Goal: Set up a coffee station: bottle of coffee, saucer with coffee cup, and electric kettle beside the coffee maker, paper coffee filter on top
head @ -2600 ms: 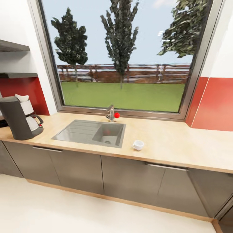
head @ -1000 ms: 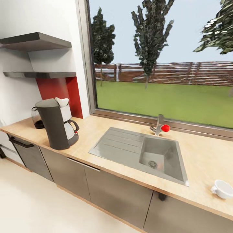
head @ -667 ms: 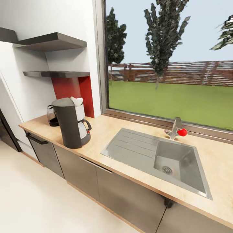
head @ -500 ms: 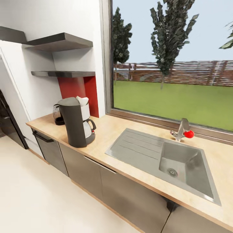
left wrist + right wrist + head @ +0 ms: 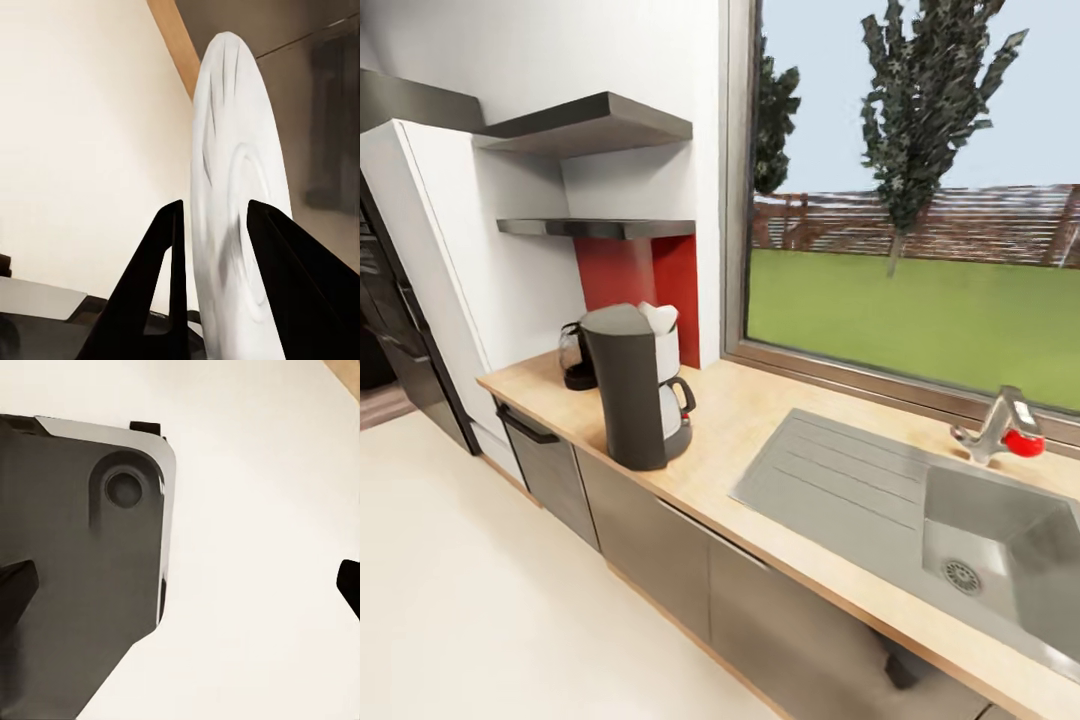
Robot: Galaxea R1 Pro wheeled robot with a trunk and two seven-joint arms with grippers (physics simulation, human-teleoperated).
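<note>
The left end effector [image 5: 212, 247] is closed on the saucer [image 5: 236, 210], with one black finger on each side of its thin edge. The white saucer stands on its edge in the grip, over the pale floor [image 5: 82, 135].

The right end effector [image 5: 180, 585] is open and holds nothing. Its two dark tips sit far apart at the sides of the right wrist view.

The coffee maker [image 5: 630, 395] stands on the worktop [image 5: 760, 420], close to the front edge and near the left end. The paper filter [image 5: 658, 317] already lies on top of it. The kettle [image 5: 574, 357] sits just behind it, toward the wall. The sink [image 5: 920, 510] is farther along to the right. The thin shelf [image 5: 595, 228] hangs on the wall above.

The step in hand seems to be bringing the saucer to the coffee maker. To do it well, the robot should roll close first. It should turn the saucer flat before letting go. The bare patch between the coffee maker and the sink looks like a good place. It should set it down softly, not right at the front edge.
</note>
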